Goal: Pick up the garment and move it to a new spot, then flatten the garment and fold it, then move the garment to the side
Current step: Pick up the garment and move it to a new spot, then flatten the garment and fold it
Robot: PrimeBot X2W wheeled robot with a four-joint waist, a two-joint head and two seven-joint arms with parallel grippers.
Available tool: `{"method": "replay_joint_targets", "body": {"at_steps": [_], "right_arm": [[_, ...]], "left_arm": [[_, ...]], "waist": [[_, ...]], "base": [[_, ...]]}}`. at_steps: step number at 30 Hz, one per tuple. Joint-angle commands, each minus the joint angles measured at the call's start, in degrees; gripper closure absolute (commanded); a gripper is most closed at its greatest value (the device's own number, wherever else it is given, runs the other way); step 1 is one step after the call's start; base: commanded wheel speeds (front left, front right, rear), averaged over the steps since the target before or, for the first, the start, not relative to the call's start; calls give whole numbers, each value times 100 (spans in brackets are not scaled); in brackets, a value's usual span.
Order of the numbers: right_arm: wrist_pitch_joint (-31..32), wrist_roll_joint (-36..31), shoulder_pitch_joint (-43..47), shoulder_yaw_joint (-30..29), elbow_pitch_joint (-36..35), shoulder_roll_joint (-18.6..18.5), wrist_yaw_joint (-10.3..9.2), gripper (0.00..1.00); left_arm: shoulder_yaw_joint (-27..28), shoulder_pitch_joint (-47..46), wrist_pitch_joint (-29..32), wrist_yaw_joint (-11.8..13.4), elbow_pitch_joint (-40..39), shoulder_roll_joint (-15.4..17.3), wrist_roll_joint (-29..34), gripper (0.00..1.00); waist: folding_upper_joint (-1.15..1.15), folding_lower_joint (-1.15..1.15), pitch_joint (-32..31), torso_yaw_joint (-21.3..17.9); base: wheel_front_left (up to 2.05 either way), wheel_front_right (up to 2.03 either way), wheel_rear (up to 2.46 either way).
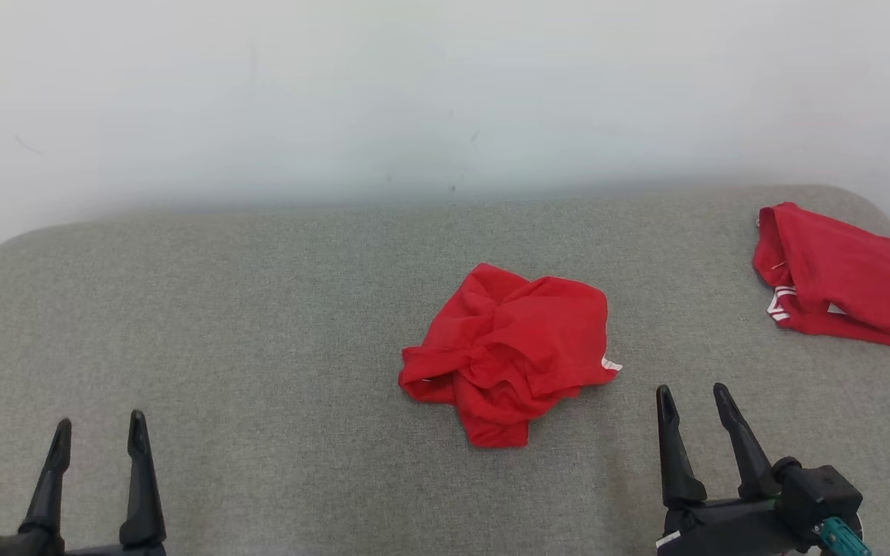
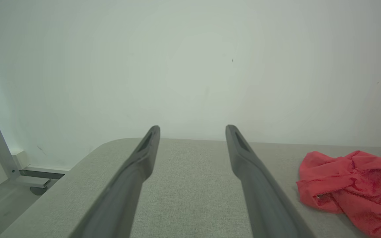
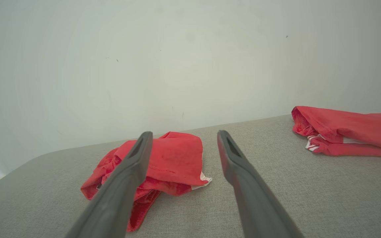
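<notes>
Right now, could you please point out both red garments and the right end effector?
crumpled red garment [image 1: 511,351], head view, its middle
second red garment [image 1: 850,278], head view, upper panel
right end effector [image 1: 692,390], head view, between fingertips

Two red garments: crumpled garment [image 1: 508,351], middle; second garment [image 1: 850,282], right edge; one grey padded surface [image 1: 259,309]; two grippers, left gripper [image 1: 100,421] and right gripper [image 1: 692,388], each with two dark fingers [image 1: 138,471].
</notes>
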Motion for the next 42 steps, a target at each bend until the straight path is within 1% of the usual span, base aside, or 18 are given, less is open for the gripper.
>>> {"method": "replay_joint_targets", "body": {"at_steps": [1, 3, 8, 11, 16, 19, 23, 31, 39, 42], "right_arm": [[-25, 24, 51, 6, -12, 16, -16, 0], [-25, 40, 58, 17, -3, 16, -16, 0], [-25, 67, 101, 33, 28, 16, -16, 0], [-25, 88, 92, 52, 68, 17, -16, 0], [-26, 126, 25, 77, 154, 16, -16, 0], [-25, 125, 26, 78, 190, 16, -16, 0], [-26, 131, 42, 58, 218, 16, -16, 0], [-25, 135, 51, 49, 243, 16, -16, 0], [-26, 122, 32, 36, 278, 17, -16, 0], [-26, 126, 25, 45, 292, 17, -16, 0]], "left_arm": [[90, 126, -17, -60, 19, -78, 166, 0], [201, 211, -16, -114, 67, -216, 322, 0], [528, 354, -17, -352, 106, -612, 533, 0], [683, 409, -17, -554, 124, -770, 699, 0], [984, 439, -17, -786, 183, -1060, 874, 0], [1090, 453, -18, -920, 209, -1180, 1027, 0], [1176, 465, -18, -1054, 260, -1255, 1210, 0], [1292, 489, -18, -1212, 290, -1302, 1399, 0], [1336, 521, -17, -1319, 347, -1311, 1471, 0], [1323, 514, -18, -1323, 391, -1299, 1481, 0]], "waist": [[0, 1, -7, 3], [0, 1, -13, 4], [0, 1, -23, -2], [0, 1, -6, -16], [0, 1, 23, -37], [0, 1, 29, -23], [0, 1, 28, 10], [0, 1, 21, 43], [0, 1, 16, 53], [0, 1, 17, 51]], "base": [[0, 0, 0], [0, 0, 0], [0, 0, 0], [0, 0, 0], [0, 0, 0], [0, 0, 0], [0, 0, 0], [0, 0, 0], [0, 0, 0], [0, 0, 0]]}}
